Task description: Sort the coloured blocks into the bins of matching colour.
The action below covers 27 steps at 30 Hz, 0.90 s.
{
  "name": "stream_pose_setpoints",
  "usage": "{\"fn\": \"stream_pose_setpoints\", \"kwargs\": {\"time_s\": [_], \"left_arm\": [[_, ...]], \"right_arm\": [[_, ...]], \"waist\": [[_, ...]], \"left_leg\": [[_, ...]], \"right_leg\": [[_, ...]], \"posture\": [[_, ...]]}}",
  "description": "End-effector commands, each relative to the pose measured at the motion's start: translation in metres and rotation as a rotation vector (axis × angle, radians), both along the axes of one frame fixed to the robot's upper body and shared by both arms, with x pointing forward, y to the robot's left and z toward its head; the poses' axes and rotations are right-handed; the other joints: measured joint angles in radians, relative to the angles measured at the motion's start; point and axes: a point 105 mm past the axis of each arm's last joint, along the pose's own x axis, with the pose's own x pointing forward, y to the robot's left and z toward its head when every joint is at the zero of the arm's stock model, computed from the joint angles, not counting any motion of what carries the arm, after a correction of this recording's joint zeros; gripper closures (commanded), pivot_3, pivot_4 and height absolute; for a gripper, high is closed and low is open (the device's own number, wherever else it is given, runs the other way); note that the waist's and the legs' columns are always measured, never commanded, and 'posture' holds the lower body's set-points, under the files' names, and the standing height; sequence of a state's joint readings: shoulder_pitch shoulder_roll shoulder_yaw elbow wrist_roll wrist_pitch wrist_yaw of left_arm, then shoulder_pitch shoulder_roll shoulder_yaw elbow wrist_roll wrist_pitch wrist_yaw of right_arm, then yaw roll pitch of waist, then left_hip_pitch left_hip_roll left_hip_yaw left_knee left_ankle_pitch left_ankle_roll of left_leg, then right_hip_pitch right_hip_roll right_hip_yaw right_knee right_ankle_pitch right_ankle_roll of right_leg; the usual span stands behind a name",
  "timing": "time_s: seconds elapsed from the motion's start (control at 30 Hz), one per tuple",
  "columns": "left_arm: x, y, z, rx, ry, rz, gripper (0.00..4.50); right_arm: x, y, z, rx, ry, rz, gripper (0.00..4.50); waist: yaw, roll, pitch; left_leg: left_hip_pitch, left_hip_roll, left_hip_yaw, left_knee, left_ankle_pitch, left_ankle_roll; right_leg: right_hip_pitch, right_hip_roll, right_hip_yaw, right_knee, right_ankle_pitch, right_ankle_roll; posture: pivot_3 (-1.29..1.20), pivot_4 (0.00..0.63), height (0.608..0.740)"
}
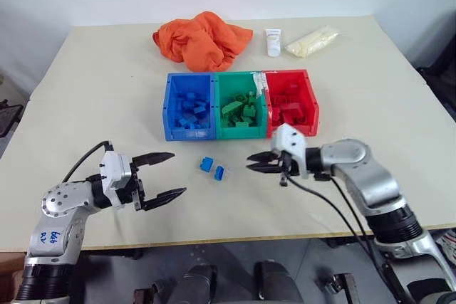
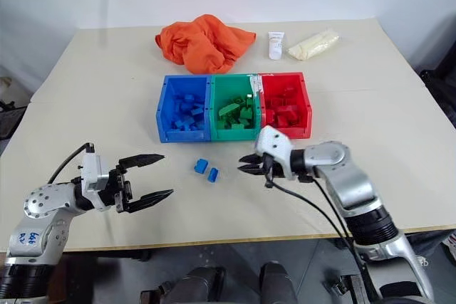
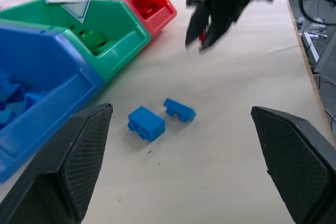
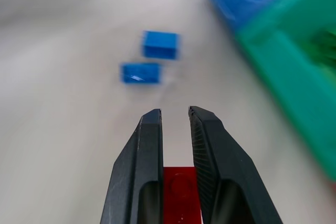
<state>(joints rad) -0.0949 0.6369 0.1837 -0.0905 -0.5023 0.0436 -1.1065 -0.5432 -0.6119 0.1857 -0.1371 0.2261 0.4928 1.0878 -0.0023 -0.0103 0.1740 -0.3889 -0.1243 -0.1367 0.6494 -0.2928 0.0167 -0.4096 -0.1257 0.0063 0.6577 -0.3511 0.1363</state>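
Head views: the bins point(image 1: 241, 105), blue, green and red joined in a row, sit mid-table; two blue blocks point(image 1: 212, 168) lie just in front of the blue-green junction on bare table. Left gripper point(image 1: 162, 174) hovers well left of the blocks, fingers spread wide, nothing held. Right gripper point(image 1: 258, 162) hangs just before the red bin, clenched. Orange cloth point(image 1: 201, 39) lies behind the bins, near the far table edge. Left wrist view: open tabletop runs between the blocks and the table edge point(image 3: 299, 61). Right wrist view: the right gripper's fingers pinch a red block point(image 4: 181, 187).
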Motion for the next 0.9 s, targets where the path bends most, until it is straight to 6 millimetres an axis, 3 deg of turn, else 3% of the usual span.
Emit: {"fn": "stream_pose_setpoints", "kwargs": {"time_s": [0.03, 0.13, 0.53, 0.9], "left_arm": [[0.002, -0.002, 0.005, -0.007, -0.028, -0.015, 0.0], [0.004, -0.003, 0.004, -0.009, -0.029, -0.02, 0.0], [0.007, -0.007, 0.004, -0.015, -0.034, -0.035, 0.0], [0.008, -0.01, 0.003, -0.022, -0.036, -0.04, 0.0]], "right_arm": [[-0.006, -0.003, 0.01, 0.01, -0.025, 0.002, 4.11], [-0.011, -0.008, 0.008, 0.002, -0.008, 0.001, 4.11], [-0.001, -0.015, 0.017, 0.006, -0.043, -0.067, 0.03], [0.005, -0.017, -0.024, -0.031, 0.061, -0.099, 0.03]], "waist": [[-0.001, 0.0, 0.0], [-0.001, 0.0, 0.0], [0.0, 0.0, 0.0], [-0.003, 0.0, 0.0]], "left_leg": [[0.0, 0.0, 0.0, 0.0, 0.0, 0.0], [0.0, 0.0, 0.0, -0.001, 0.0, 0.0], [0.0, 0.0, 0.001, 0.0, 0.0, 0.0], [0.0, 0.0, 0.001, 0.0, 0.0, 0.0]], "right_leg": [[0.0, 0.0, 0.0, 0.0, 0.0, 0.0], [0.0, 0.0, 0.0, 0.0, 0.0, 0.0], [0.0, 0.0, 0.0, 0.0, 0.0, 0.0], [0.0, 0.0, 0.0, 0.0, 0.0, 0.0]], "posture": [[0.0, 0.15, 0.74], [0.0, 0.15, 0.74], [0.0, 0.15, 0.74], [0.0, 0.15, 0.74]]}}
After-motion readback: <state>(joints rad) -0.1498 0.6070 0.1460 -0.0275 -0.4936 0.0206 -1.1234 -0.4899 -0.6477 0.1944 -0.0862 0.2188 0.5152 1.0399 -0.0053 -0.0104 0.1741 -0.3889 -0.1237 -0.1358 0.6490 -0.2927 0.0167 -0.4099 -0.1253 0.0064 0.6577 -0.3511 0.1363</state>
